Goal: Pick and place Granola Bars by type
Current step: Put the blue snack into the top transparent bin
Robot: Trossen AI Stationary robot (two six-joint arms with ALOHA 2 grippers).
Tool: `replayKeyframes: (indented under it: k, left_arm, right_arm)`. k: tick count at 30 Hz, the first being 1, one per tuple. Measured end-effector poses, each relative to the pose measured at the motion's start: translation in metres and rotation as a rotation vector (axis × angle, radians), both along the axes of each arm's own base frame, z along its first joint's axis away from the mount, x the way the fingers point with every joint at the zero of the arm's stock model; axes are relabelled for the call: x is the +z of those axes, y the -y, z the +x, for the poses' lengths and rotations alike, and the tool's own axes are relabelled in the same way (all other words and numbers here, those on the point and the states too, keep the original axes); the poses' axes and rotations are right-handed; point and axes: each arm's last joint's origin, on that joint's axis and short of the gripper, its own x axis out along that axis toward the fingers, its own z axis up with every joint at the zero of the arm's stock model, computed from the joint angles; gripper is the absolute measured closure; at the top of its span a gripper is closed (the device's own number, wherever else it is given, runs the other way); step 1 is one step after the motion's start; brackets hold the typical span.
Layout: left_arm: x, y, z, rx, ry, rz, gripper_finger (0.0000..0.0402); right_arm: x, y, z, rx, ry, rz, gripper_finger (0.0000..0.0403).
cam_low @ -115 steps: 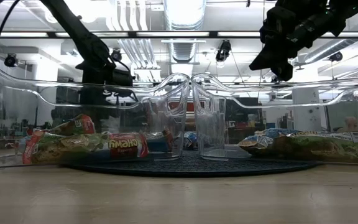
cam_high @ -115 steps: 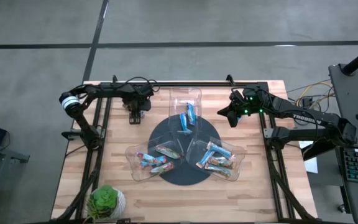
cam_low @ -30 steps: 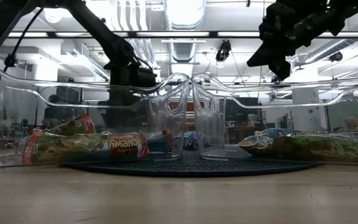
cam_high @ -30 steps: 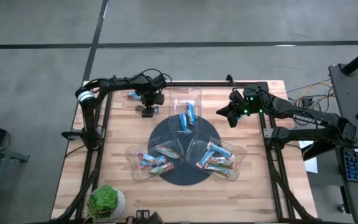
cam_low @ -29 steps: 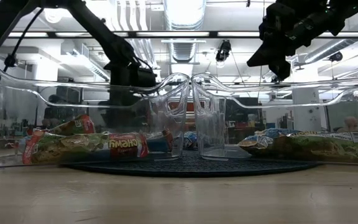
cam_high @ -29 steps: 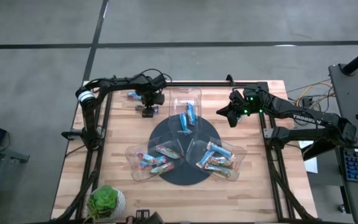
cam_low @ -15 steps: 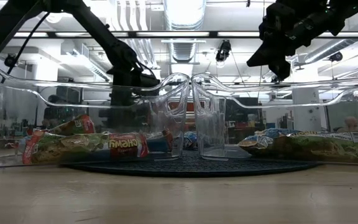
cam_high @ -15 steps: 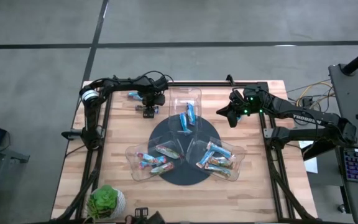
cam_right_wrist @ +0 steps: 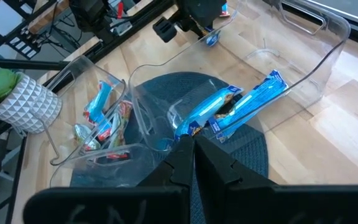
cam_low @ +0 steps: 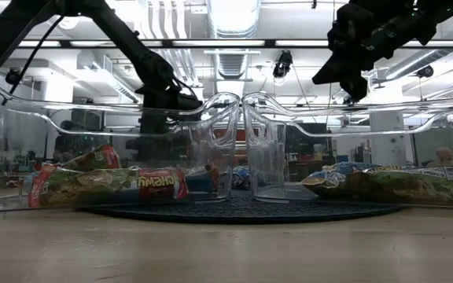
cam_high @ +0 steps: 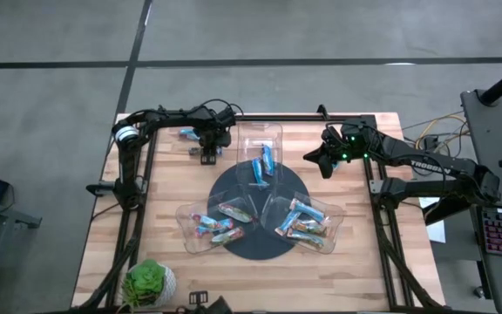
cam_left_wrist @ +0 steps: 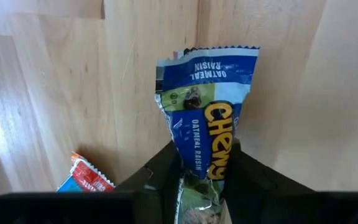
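Note:
My left gripper (cam_high: 208, 153) (cam_left_wrist: 201, 163) hangs over the table's far left part, just left of the far clear tray (cam_high: 273, 133), closing on a blue Chewy oatmeal-raisin bar (cam_left_wrist: 207, 106). A second bar (cam_high: 188, 133) (cam_left_wrist: 82, 179) lies flat on the wood close by. My right gripper (cam_high: 312, 159) (cam_right_wrist: 191, 148) hovers shut and holding nothing, right of that far tray. The far tray holds blue bars (cam_high: 264, 161) (cam_right_wrist: 235, 106). The near-left tray (cam_high: 186, 244) and near-right tray (cam_high: 336, 214) each hold several bars. My left gripper has the blue bar between its two fingers around the bar's middle. The fingers point down from above and stand on either side of the bar. The bar sticks out past the fingertips, its crimped free end (cam_left_wrist: 209, 57) foremost, still lying on the wood.
The three clear trays stand on a dark round mat (cam_high: 255, 249) at the table's middle. A potted plant (cam_high: 149, 283) sits at the near left corner. Black frame rails run along the left, right and far edges. Bare wood lies around the mat.
Since the earliest frames my left gripper has travelled toward the table's right and far edge, up to the far tray's left side, uncovering the bar lying on the wood. Over the last second it has only crept a little farther.

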Motion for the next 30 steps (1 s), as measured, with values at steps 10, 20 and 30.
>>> replayKeyframes:
  k: [10,20,30]
  left_arm:
    - [0.002,0.000,0.000,0.013,-0.007,-0.011,0.0324]
    - [0.013,0.002,-0.003,0.020,-0.027,-0.012,0.0339]
    - [0.079,-0.004,0.013,0.063,0.043,0.034,0.0338]
  right_arm:
    - [0.000,0.000,0.000,-0.001,-0.001,-0.001,0.0394]
    - [0.000,0.000,0.000,-0.001,-0.001,-0.003,0.0394]
    - [0.000,0.000,0.000,0.002,-0.001,-0.010,0.0394]
